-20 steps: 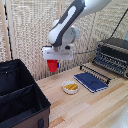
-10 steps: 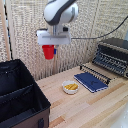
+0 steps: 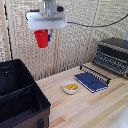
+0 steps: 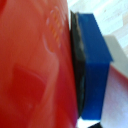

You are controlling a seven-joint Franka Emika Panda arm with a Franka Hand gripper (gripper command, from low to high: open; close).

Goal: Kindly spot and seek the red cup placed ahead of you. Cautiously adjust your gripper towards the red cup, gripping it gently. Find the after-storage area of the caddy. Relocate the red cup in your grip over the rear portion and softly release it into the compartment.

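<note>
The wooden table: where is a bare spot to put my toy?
Bare wood on the table lies in front of the white bowl and blue book, right of the caddy. It is crowded toward the toaster oven.

Red cup [image 3: 42, 38] upright, held aloft (between jaws); black caddy [image 3: 20, 100] on table below.

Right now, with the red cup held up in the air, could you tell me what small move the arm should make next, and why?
Probably carry it toward the exterior view's left, then lower. The gripper holds the red cup high above the table, level with the screen behind, and the caddy sits low at the exterior view's left, its rear portion open and not yet beneath the cup.
</note>
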